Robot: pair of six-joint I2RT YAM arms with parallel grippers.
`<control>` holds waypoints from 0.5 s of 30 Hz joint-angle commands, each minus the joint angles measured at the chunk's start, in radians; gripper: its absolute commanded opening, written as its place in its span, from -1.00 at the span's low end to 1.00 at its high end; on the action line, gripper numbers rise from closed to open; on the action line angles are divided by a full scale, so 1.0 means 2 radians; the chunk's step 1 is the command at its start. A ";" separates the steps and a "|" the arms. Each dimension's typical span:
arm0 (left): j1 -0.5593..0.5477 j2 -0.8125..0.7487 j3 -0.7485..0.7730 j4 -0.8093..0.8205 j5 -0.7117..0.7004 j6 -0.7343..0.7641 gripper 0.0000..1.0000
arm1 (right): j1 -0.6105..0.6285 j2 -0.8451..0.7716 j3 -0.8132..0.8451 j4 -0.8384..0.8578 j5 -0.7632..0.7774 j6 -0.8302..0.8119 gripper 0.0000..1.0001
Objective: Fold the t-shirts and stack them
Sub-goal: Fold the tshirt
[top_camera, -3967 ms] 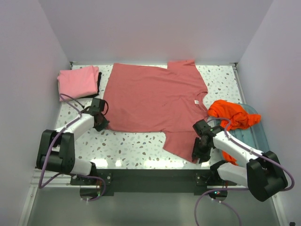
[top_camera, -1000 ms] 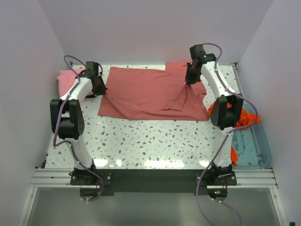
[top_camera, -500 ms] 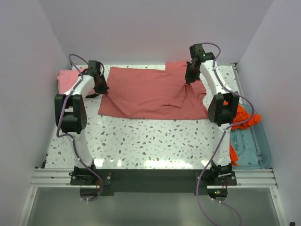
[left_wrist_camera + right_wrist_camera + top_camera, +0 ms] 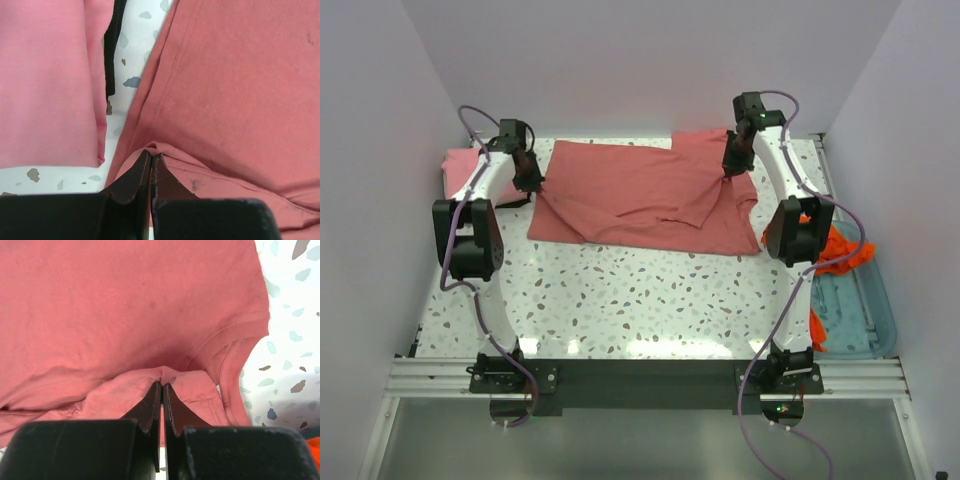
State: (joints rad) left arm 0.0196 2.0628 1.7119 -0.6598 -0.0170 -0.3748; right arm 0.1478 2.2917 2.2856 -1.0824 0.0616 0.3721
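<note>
I had both pincers clenched on the dusty rose-red cloth t-shirt (image 4: 640,195), which lay spread across the far half of the white speckled table (image 4: 640,300), doubled over on itself with a loose flap on top. The left gripper (image 4: 528,180) pinched a small ridge of cloth at the shirt's left edge. In the left wrist view the jaws met tight on that fold, with the hem stitching running away from them. The right gripper (image 4: 730,165) nipped a raised pleat at the shirt's far right corner, just beside the curved neckline seam.

Just left of the rose-red shirt, apart from it by a strip of bare table, sat the folded lighter pink t-shirt (image 4: 458,172). A thin black edge (image 4: 114,55) showed along the side of it that faced the rose-red shirt.

To the right of the rose-red shirt and nearer to me stood the pale blue see-through plastic tray (image 4: 865,320). The crumpled bright orange t-shirt (image 4: 840,245) was heaped in its far end and spilled over the rim toward the rose-red shirt, with a strip trailing down the tray's left side. The right arm hid part of that heap, so I could not tell whether the two shirts touched.
</note>
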 commanded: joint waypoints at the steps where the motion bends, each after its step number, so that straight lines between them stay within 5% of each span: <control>1: 0.004 0.011 0.025 -0.016 -0.003 0.019 -1.00 | -0.003 -0.028 0.029 -0.010 0.001 -0.010 -1.00; 15: 0.004 0.000 0.021 -0.016 -0.002 0.020 -1.00 | -0.013 -0.048 0.043 -0.015 0.003 -0.008 -1.00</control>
State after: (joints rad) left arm 0.0196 2.0796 1.7229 -0.6910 -0.0154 -0.3542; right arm 0.1368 2.2704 2.3222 -1.0992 0.0612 0.3721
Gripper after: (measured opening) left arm 0.024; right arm 0.015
